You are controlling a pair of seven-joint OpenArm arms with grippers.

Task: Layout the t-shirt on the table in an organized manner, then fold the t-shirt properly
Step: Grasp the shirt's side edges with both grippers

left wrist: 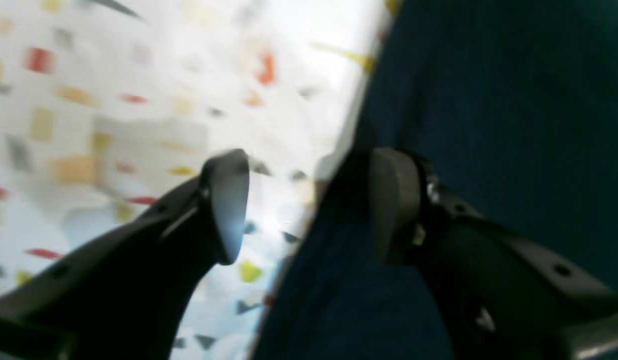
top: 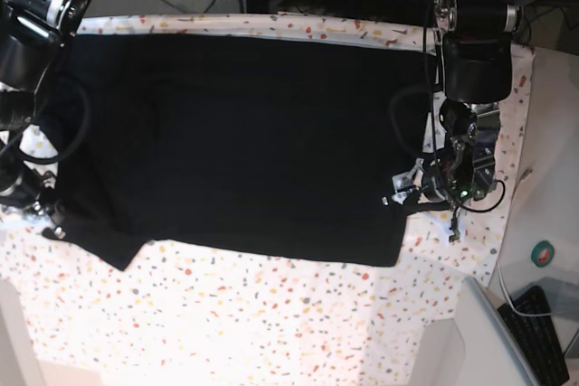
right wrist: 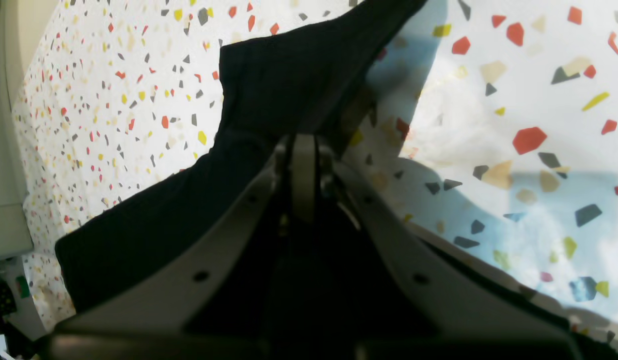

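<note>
The left tool (left wrist: 309, 205) gaped, blurred, astride the t-shirt (top: 253, 142) edge; the right tool (right wrist: 304, 150), half hidden, pinched cloth on the surface (top: 271, 314).

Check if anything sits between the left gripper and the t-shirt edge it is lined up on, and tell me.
Nothing visible does. The left gripper is open, its jaws straddling the edge of the t-shirt where it meets the table. One finger is over bare table, the other over the cloth.

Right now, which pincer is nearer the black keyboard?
Left. The left pincer sits open at the t-shirt edge on the side nearest the keyboard; the right pincer clamps the shirt's far end.
</note>
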